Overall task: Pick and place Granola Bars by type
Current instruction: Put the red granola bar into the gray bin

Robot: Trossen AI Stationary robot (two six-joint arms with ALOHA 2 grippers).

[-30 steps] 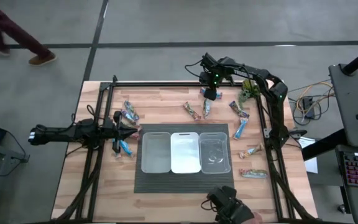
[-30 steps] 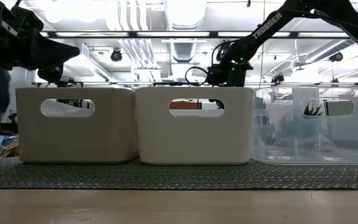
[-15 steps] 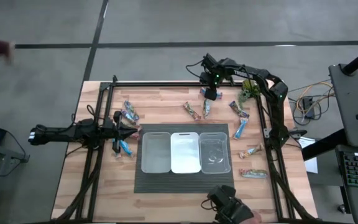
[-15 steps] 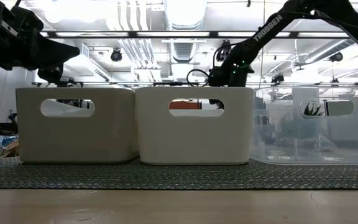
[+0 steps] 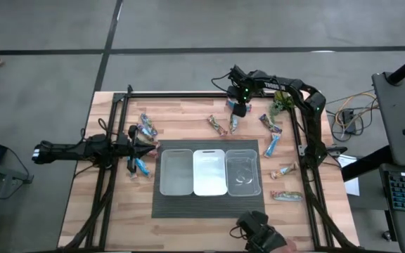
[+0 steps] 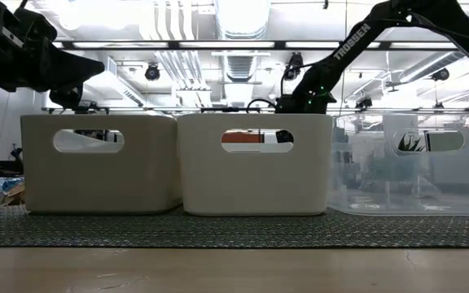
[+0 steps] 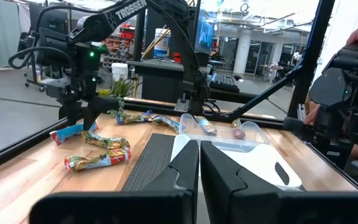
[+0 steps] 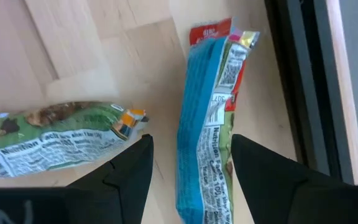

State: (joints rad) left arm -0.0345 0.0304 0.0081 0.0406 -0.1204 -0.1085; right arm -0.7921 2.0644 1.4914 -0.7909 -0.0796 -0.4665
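Right gripper (image 8: 188, 168) has dropped, fingers spread astride the blue bar (image 8: 204, 130); closing off-centre could skid it.

Cut off at the frame's lower edge in the right wrist view: blue bar (image 8: 205, 124). Print on wrappers too small to read from above.

1. The right claw (image 5: 240, 110) pointed steeply down at the bench's far edge, its fingers (image 8: 129, 171) spread wide.
2. The left arm lay stretched low over the left side, its claw (image 5: 148, 148) closed, fingers (image 7: 185, 171) pressed together.
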